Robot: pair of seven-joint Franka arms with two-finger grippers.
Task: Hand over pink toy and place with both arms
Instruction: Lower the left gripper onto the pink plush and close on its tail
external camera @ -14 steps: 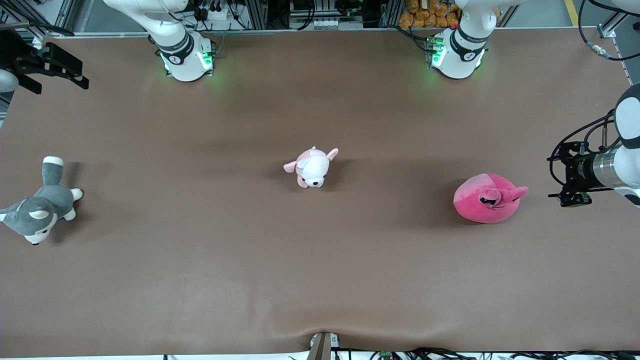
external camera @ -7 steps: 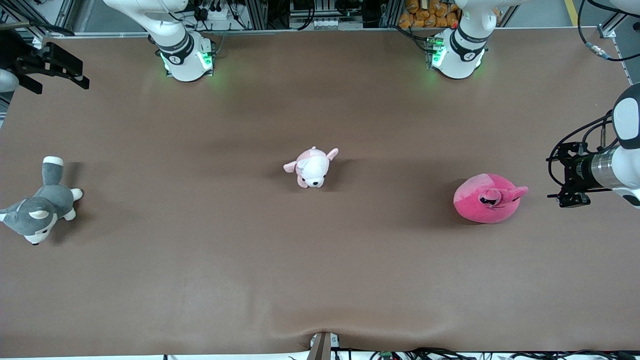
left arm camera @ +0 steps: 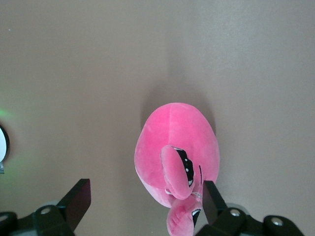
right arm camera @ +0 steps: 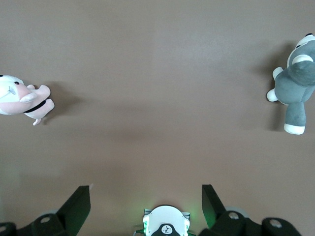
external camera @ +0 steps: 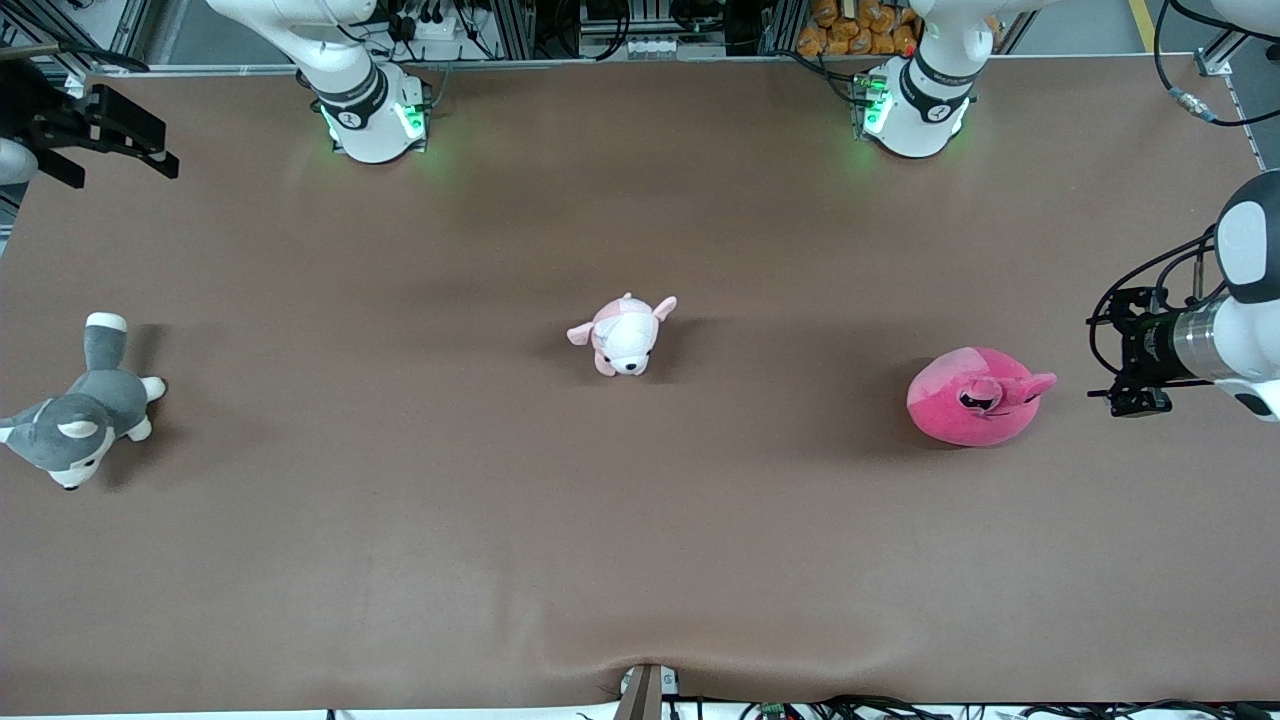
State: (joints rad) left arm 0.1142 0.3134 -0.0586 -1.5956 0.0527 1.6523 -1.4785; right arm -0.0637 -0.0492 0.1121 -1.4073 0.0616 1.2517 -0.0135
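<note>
A brown tabletop (external camera: 640, 520) fills the front view, with racks and cables along its edge by the robot bases. The pink toy (external camera: 972, 396) lies near the left arm's end. A pale puppy plush (external camera: 622, 335) sits at the middle and a grey husky plush (external camera: 75, 415) at the right arm's end. The left claw (left arm camera: 142, 199) hangs open over the toy, its fingers seen in the front and left wrist views. The right claw (external camera: 105, 135) is open over the tabletop's corner. Wide bare surface lies along the camera-side edge.
</note>
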